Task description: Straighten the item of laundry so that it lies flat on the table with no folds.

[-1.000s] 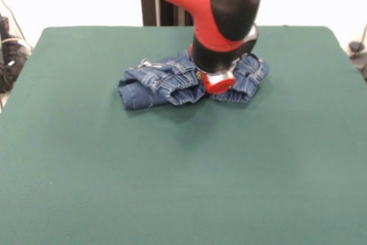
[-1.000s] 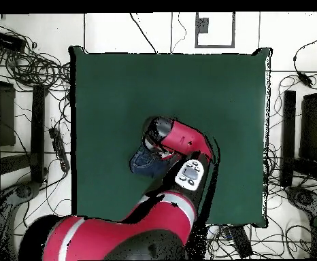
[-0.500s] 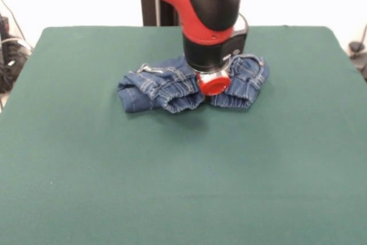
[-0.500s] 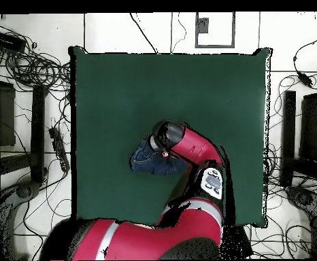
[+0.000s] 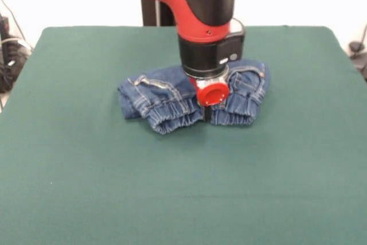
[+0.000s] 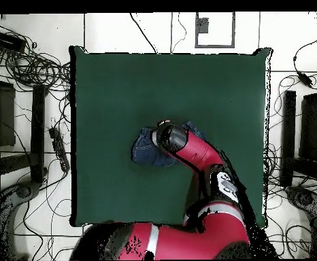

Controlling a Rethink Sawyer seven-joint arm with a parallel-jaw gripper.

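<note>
Jeans (image 5: 172,98), bunched in a crumpled heap, sit near the middle of the green counter (image 5: 183,187). The red-and-black arm's hand (image 5: 207,107) comes straight down onto the denim between two gathered lumps; whether it pinches the cloth cannot be told.

Fingertips of the red and black arm's gripper (image 5: 207,113) hidden behind its red round cap and the bunched blue denim jeans (image 5: 166,98), jeans' middle concealed beneath the wrist, arm's upper links cut off at top edge.
</note>
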